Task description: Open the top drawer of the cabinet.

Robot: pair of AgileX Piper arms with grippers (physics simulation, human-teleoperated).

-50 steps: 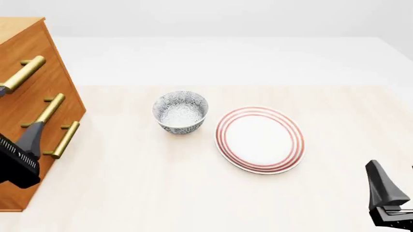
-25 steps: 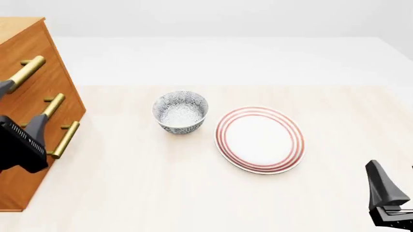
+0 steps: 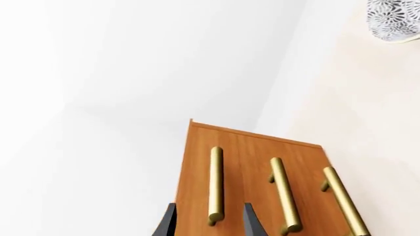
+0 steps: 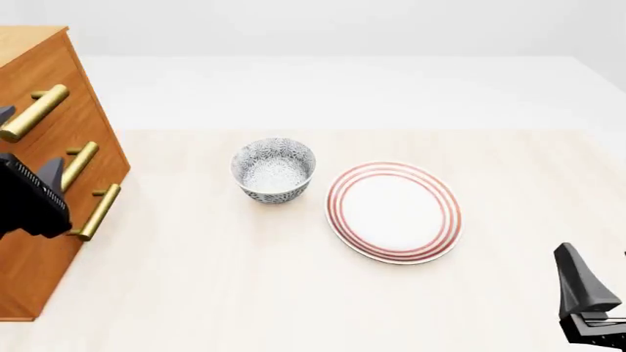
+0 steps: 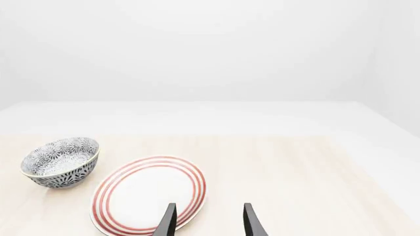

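The cabinet [image 4: 25, 40] stands at the table's far left, with all three drawers shut. The top drawer [image 4: 57, 77] carries the uppermost brass handle [image 4: 35, 111]. In the left wrist view the cabinet [image 3: 253, 147] fills the lower middle and the top drawer's handle [image 3: 215, 182] runs upright down the picture. My left gripper [image 4: 28, 143] is open in front of the cabinet face. In the left wrist view the near end of that handle lies between its fingertips [image 3: 208, 223], and I cannot tell whether they touch it. My right gripper [image 4: 602, 282] is open and empty at the near right.
A patterned blue-grey bowl [image 4: 274, 170] stands mid-table and a white plate with red rings [image 4: 393, 211] lies to its right. Both show in the right wrist view, the bowl [image 5: 60, 162] and the plate [image 5: 147, 194]. The two lower brass handles [image 4: 78, 165] [image 4: 101, 211] jut out from the cabinet.
My left gripper has risen along the cabinet front, from the lower handles toward the top one. The right arm has not moved.
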